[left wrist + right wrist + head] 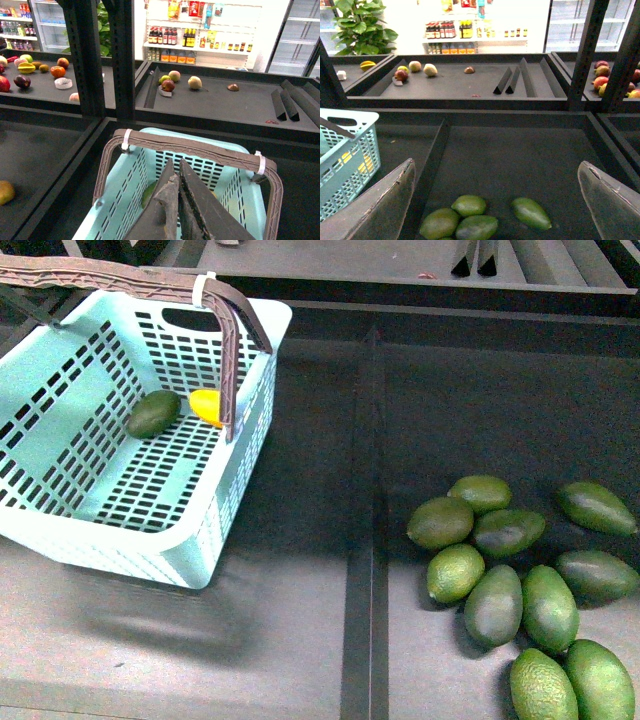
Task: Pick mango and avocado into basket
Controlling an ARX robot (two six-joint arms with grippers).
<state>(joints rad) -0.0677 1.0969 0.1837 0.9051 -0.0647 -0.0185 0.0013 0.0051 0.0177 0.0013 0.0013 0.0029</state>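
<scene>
The teal basket [60, 400] stands at the front view's left, brown handle [235, 350] raised. Inside lie a dark green avocado [154, 413] and a yellow mango [206, 405], partly hidden by the handle. Neither arm shows in the front view. My left gripper [174, 167] is shut and empty, above the basket [120, 200] just short of its handle [200, 147]; a sliver of green avocado [148, 192] shows beside the fingers. My right gripper [495, 172] is open with nothing between its fingers, over the avocado bin. The basket's [350, 145] corner shows at that view's edge.
Several loose avocados [510, 570] lie piled in the right bin; some appear under the right gripper [470, 217]. A dark raised divider [368, 540] runs between the basket's bin and the avocado bin. Farther shelves hold other fruit [170, 82].
</scene>
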